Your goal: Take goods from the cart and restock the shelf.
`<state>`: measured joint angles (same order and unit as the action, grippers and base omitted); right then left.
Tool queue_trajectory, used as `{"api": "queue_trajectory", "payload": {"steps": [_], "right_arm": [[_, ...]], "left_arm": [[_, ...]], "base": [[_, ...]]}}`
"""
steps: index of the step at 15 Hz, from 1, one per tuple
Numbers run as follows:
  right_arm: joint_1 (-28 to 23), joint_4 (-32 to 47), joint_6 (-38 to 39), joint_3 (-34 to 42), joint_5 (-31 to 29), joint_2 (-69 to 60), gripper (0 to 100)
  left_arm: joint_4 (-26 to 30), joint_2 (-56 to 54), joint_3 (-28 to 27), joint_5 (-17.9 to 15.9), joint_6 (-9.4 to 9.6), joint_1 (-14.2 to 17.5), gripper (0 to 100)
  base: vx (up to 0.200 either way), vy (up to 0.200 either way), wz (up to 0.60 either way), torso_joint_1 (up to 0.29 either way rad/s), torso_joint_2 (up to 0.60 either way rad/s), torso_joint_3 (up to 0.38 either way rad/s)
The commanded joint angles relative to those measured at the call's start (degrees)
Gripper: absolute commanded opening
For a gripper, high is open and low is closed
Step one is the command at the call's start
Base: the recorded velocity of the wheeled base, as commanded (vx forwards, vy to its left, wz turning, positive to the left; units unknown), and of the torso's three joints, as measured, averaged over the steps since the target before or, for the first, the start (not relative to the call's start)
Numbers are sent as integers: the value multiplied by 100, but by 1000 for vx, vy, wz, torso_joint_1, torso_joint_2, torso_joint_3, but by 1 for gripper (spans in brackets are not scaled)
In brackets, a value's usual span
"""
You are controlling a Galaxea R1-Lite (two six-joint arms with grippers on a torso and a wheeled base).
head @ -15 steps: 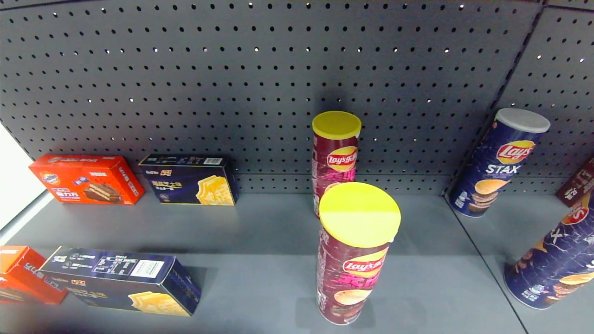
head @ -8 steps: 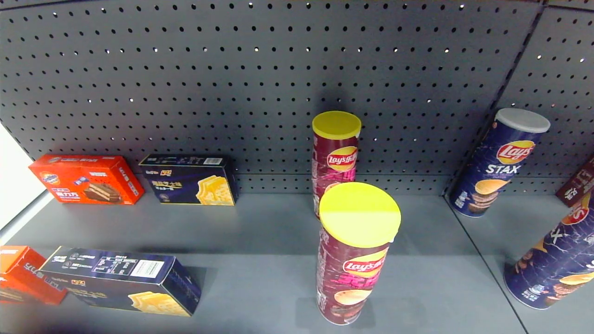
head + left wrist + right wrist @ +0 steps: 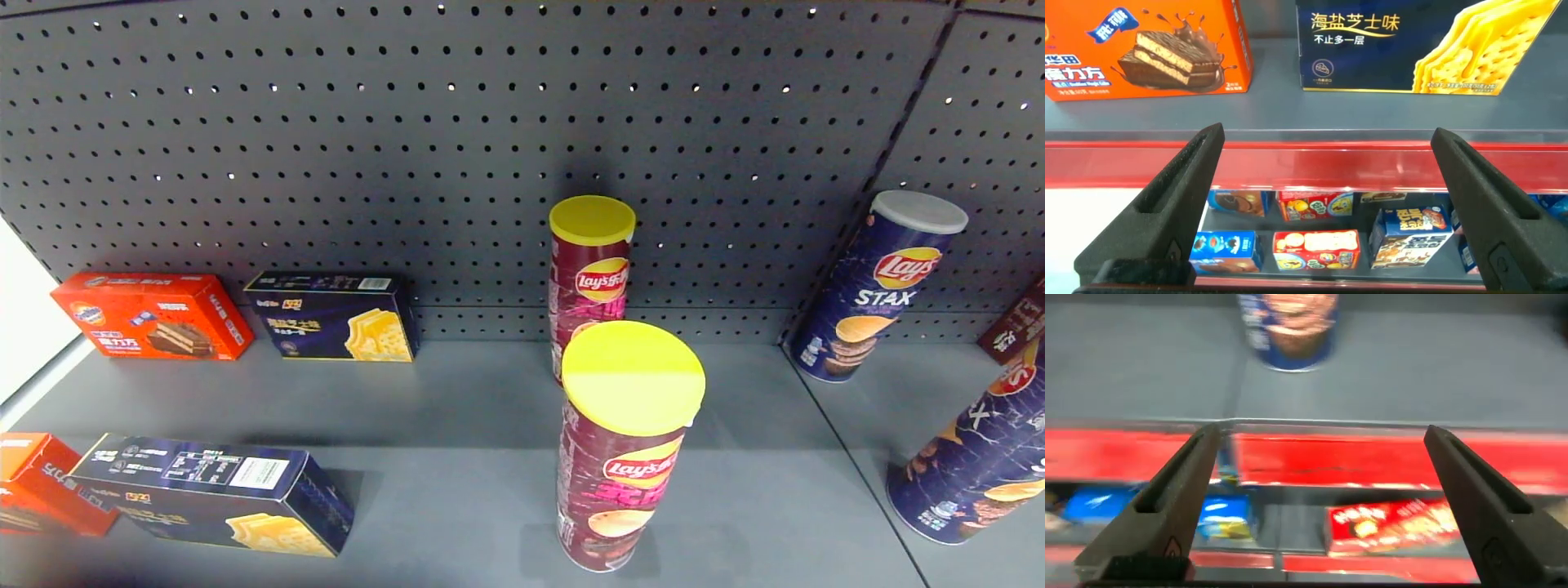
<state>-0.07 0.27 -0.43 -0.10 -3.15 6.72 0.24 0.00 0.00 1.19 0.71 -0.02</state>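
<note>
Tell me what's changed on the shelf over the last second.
Nothing visibly changed. On the shelf, the front maroon can, rear maroon can, blue can, orange box and navy box all sit exactly where they were.

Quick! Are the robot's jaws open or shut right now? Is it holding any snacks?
Left gripper: jaws open, holding nothing.
Right gripper: jaws open, holding nothing.
</note>
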Motion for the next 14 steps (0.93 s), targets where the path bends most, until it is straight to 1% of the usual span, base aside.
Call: {"api": "queue_trajectory", "payload": {"steps": [1, 2, 14], "right_arm": [[-160, 0, -1, 1, 60, -232, 100], [42, -9, 8, 1, 156, -672, 100], [7, -9, 34, 1, 156, -672, 100]], "left_arm": [[2, 9, 0, 4, 0, -6, 100], [2, 9, 0, 4, 0, 2, 100], [2, 9, 0, -5, 0, -6, 100]], "base": [[0, 0, 0, 0, 0, 0], [0, 0, 0, 0, 0, 0], [0, 0, 0, 0, 0, 0]]}}
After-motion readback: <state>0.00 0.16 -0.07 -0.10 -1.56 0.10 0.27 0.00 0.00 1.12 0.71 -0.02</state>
